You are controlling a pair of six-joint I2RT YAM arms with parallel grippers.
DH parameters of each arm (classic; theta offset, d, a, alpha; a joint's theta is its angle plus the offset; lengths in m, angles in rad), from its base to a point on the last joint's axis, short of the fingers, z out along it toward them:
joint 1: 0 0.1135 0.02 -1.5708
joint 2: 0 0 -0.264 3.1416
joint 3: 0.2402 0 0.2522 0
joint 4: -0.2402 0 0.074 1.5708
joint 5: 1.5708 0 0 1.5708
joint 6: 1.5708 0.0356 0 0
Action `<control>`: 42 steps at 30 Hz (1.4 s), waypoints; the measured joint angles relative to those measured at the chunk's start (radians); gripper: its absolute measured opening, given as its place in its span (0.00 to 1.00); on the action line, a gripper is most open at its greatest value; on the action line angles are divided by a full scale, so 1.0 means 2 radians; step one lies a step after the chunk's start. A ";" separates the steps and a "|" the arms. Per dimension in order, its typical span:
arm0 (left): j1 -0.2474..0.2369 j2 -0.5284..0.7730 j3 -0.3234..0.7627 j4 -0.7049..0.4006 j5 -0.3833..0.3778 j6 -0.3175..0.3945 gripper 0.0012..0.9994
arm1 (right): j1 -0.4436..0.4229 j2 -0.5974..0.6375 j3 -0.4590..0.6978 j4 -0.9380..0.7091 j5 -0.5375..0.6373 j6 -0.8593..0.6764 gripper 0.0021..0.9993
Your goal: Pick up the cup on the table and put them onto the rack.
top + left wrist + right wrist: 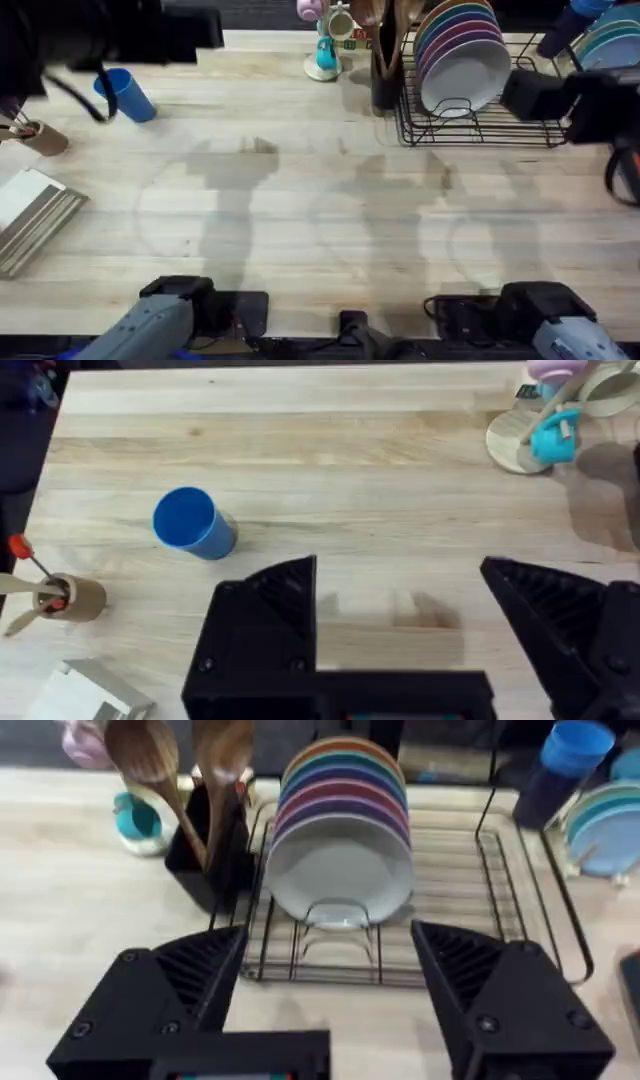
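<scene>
The bright-blue cup (pixel 125 95) stands upright on the pale wooden table (pixel 300 200) at the far left, its open mouth (pixel 185 518) facing up. My left gripper (pixel 400 622) hovers open above bare wood, to the right of the cup and apart from it, nothing between its fingers (pixel 265 620). The black wire rack (pixel 470 125) sits at the far right with a row of coloured plates and a white plate (pixel 345 870) in front. My right gripper (pixel 330 990) hangs open over the table just before the rack (pixel 520 900), holding nothing.
A wooden mug tree (pixel 325 55) with pink, cream and teal mugs stands at the back centre. A black holder with wooden spoons (pixel 385 60) sits left of the rack. A small brown holder (pixel 40 138) and a grey flat stack (pixel 30 215) lie at the left edge. Another blue cup (pixel 575 745) tops a dark cup behind the rack.
</scene>
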 joint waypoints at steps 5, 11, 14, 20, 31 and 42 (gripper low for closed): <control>0.000 0.052 0.052 -0.016 0.001 0.000 0.99 | 0.000 0.080 0.090 -0.061 0.000 0.002 0.99; 0.014 0.061 0.054 -0.025 -0.006 0.015 0.99 | 0.000 0.135 0.127 -0.069 0.000 0.002 0.99; 0.050 0.061 0.054 -0.029 -0.002 0.019 0.99 | 0.000 0.145 0.127 -0.066 -0.004 0.002 0.99; 0.138 0.077 0.057 -0.030 0.012 0.023 0.99 | 0.000 0.149 0.128 -0.042 -0.008 0.000 0.99; 0.209 0.156 0.057 0.038 0.016 0.026 0.99 | 0.000 0.161 0.128 -0.034 -0.008 -0.002 0.99; 0.215 0.217 0.057 0.068 0.019 0.027 0.99 | 0.000 0.161 0.128 -0.034 -0.009 -0.002 0.99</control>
